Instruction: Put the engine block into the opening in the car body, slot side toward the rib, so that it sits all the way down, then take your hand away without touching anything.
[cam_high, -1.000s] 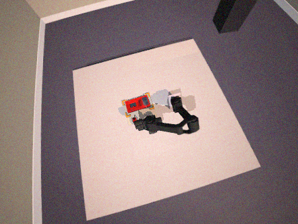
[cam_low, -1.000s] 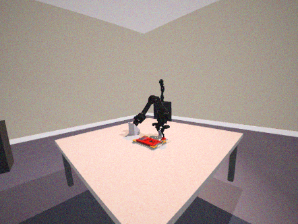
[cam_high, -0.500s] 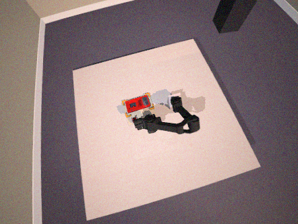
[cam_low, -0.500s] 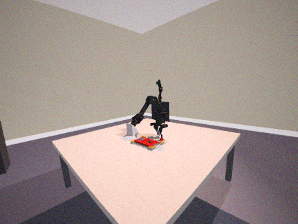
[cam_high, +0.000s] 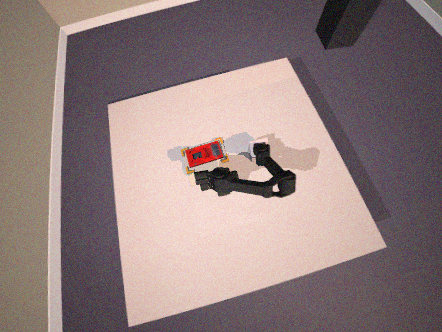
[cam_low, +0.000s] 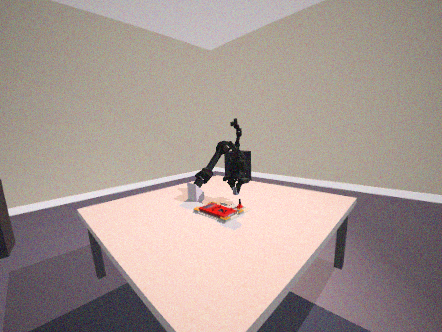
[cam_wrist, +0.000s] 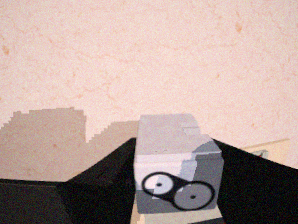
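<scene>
The engine block (cam_wrist: 174, 163) is a grey block with two round discs on its face. In the wrist view it sits between my two black fingers. My gripper (cam_wrist: 168, 143) (cam_high: 201, 178) (cam_low: 236, 190) is shut on it and holds it just off the edge of the red car body (cam_high: 202, 155) (cam_low: 218, 210). The car body lies flat on the table, with orange corners and a dark opening in its top. In the wrist view none of its red shows below the block. I cannot make out the rib or the block's slot side.
The pale table (cam_high: 250, 240) (cam_low: 200, 270) carries the arm's grey base pedestal (cam_high: 249, 148) (cam_low: 194, 192) just behind the car body. A dark box (cam_high: 345, 20) (cam_low: 4, 220) stands on the floor, away from the table.
</scene>
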